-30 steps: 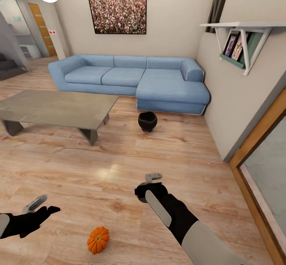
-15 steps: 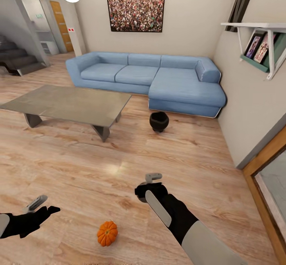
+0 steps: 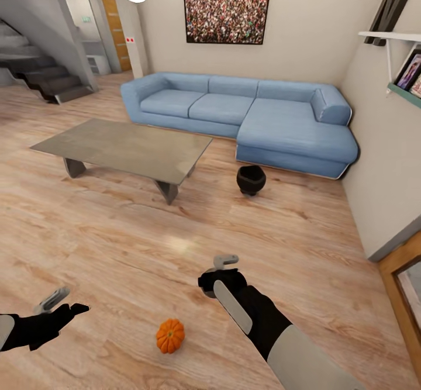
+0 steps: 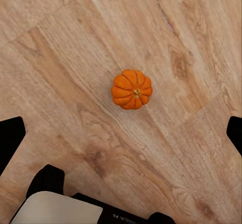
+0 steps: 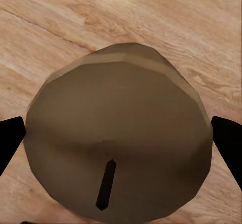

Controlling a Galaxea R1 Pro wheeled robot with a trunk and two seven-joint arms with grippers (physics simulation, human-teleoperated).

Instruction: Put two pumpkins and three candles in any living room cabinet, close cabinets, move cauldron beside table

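One orange pumpkin (image 3: 170, 335) lies on the wooden floor between my two arms; in the left wrist view the pumpkin (image 4: 132, 89) sits on the boards under my left gripper (image 4: 123, 131), which is open with its fingers wide apart. My left gripper (image 3: 58, 301) hovers low at the left. My right gripper (image 3: 216, 270) is shut on a candle (image 5: 118, 138), a dull pale cylinder seen end-on with a dark wick. The black cauldron (image 3: 251, 180) stands on the floor between the grey-topped table (image 3: 126, 148) and the sofa.
A blue L-shaped sofa (image 3: 245, 112) runs along the far wall under a framed picture. Stairs (image 3: 41, 77) rise at the far left. A wall with a shelf (image 3: 403, 57) and a wood-framed opening (image 3: 403, 285) bound the right. Open floor lies ahead of me.
The whole view has swung to the left, so table, sofa, cauldron and pumpkin sit further right in the picture. Both arms keep their pose relative to the camera.
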